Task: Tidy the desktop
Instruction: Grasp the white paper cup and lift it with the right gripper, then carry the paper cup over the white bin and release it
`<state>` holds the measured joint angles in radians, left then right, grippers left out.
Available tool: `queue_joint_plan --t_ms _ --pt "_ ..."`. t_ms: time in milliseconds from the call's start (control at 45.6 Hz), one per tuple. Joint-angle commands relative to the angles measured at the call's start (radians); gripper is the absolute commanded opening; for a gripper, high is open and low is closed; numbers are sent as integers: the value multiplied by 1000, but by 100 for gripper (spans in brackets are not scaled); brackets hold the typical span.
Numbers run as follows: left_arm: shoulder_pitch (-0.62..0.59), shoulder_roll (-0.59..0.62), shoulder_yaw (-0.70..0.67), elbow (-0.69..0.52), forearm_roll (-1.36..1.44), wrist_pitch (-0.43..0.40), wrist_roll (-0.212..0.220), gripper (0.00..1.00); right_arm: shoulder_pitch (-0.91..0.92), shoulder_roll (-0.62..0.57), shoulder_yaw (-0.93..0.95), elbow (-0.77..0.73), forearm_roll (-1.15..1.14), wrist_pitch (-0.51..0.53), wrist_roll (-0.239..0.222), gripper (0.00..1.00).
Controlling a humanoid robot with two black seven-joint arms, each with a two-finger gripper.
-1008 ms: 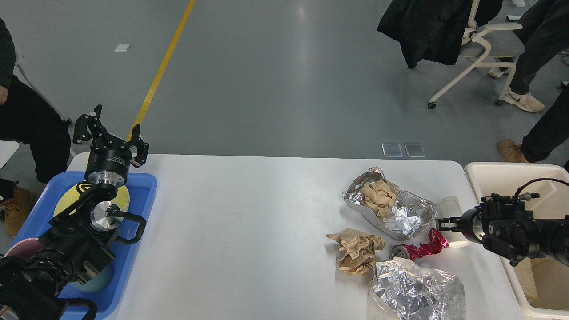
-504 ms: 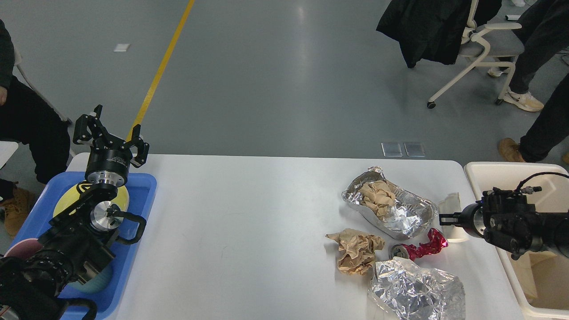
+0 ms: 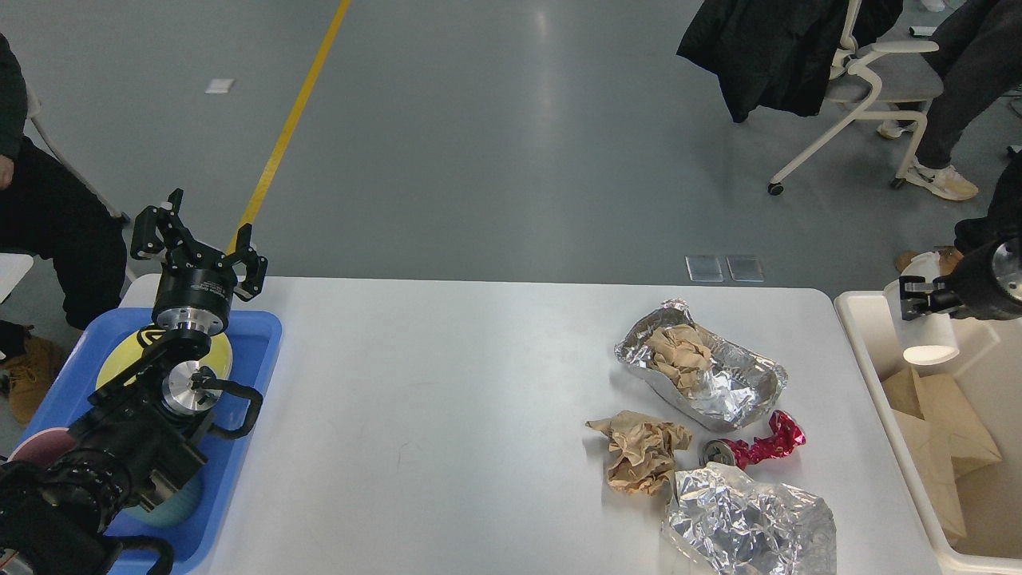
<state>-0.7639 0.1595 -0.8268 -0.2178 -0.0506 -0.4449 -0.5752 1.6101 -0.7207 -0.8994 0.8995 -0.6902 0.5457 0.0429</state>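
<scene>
Fingers of the left gripper point(image 3: 196, 231) spread wide, empty, poised above the blue tray point(image 3: 255, 351) at the left end. Spanning the middle, the desktop point(image 3: 447, 415), bare but for litter on its right half: foil tray point(image 3: 703, 375), crumpled brown paper point(image 3: 641, 455), crushed red can point(image 3: 758, 446), foil sheet point(image 3: 750, 523). Far right, right gripper point(image 3: 918, 297) pinching a white cup point(image 3: 924, 331) over the cream bin point(image 3: 982, 431). Best released only well inside the rim, low enough to avoid a bounce out.
</scene>
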Motion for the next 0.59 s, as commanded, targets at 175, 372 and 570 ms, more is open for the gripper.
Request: queue_joint_plan --t_ms 175,372,570 --pt "0 0 0 0 0 0 0 96 404 128 -27 81 60 414 0 17" --pt "0 0 0 0 0 0 0 96 459 208 -30 81 150 414 -1 17" --pt "0 0 0 0 0 0 0 96 449 202 -45 72 149 414 -5 17"
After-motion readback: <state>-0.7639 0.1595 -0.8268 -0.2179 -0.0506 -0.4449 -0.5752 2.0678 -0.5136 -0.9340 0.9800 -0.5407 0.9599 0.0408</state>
